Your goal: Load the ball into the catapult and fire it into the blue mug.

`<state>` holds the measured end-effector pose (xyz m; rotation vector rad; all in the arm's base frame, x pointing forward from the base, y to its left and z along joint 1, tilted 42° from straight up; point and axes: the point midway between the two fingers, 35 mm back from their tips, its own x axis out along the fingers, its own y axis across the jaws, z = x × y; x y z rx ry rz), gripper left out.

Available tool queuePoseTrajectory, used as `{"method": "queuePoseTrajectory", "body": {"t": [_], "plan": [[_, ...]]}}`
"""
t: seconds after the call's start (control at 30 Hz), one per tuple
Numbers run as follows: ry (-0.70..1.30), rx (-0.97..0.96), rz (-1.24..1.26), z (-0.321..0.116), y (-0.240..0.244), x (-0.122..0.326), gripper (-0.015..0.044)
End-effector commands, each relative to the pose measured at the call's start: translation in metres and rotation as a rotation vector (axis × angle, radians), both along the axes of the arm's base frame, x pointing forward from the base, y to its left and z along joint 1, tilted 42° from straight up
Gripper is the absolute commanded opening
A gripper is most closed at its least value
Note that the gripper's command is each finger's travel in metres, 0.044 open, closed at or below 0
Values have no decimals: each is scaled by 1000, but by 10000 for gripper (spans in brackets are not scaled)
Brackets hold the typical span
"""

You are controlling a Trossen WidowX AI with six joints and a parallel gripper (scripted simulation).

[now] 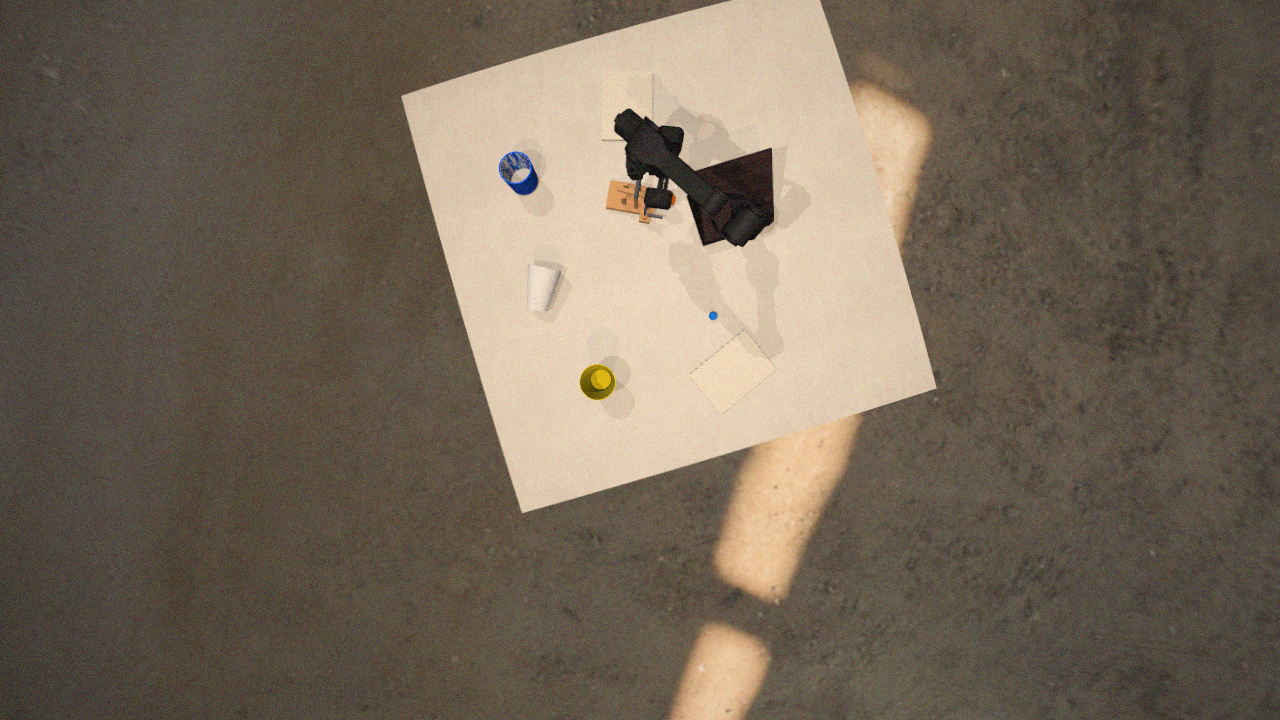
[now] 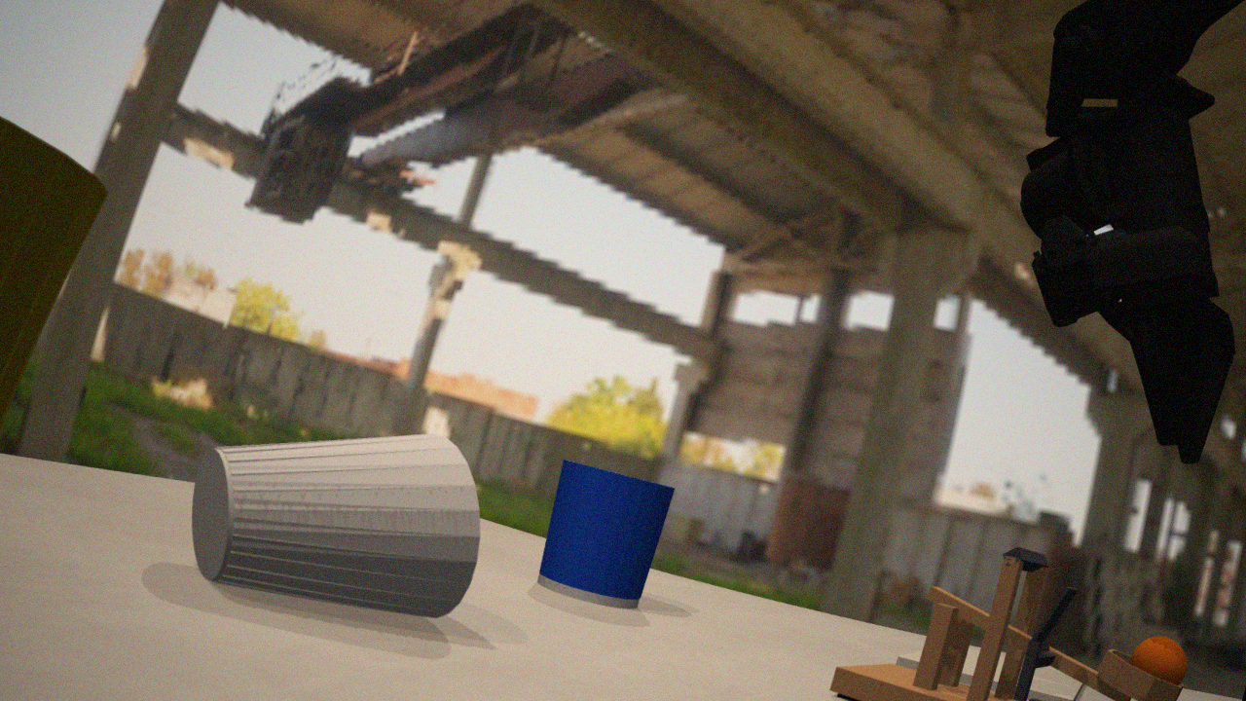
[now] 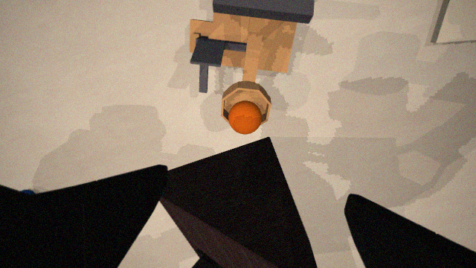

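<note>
On tbl, 2 balls point(image 1: 673, 200) point(image 2: 1158, 659) point(image 3: 245, 117), 3 cups, 1 catapult point(image 1: 623, 197) point(image 2: 984, 641) point(image 3: 251, 48)

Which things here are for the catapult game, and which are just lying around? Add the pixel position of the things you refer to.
For the game:
- orange ball point(image 1: 672, 200) point(image 2: 1159, 660) point(image 3: 245, 117)
- catapult point(image 1: 617, 197) point(image 2: 988, 623) point(image 3: 275, 45)
- blue mug point(image 1: 518, 173) point(image 2: 605, 534)
- gripper point(image 3: 255, 187)

Just lying around:
- white cup point(image 1: 542, 287) point(image 2: 340, 525)
- yellow cup point(image 1: 597, 382) point(image 2: 39, 261)
- tiny blue ball point(image 1: 713, 315)

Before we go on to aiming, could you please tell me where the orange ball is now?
The orange ball rests in the cup of the wooden catapult, low at the right edge of the exterior view.
</note>
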<state>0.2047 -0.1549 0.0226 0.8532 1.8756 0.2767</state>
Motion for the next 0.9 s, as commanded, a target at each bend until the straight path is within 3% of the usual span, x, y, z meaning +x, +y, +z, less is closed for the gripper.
{"method": "queuePoseTrajectory", "body": {"t": [0.0,0.43,0.87], "plan": [[-7,-33,-38,-14,-7,18,440],[-206,-276,-336,-40,-85,137,440],[-469,-364,-648,-30,-147,259,440]]}}
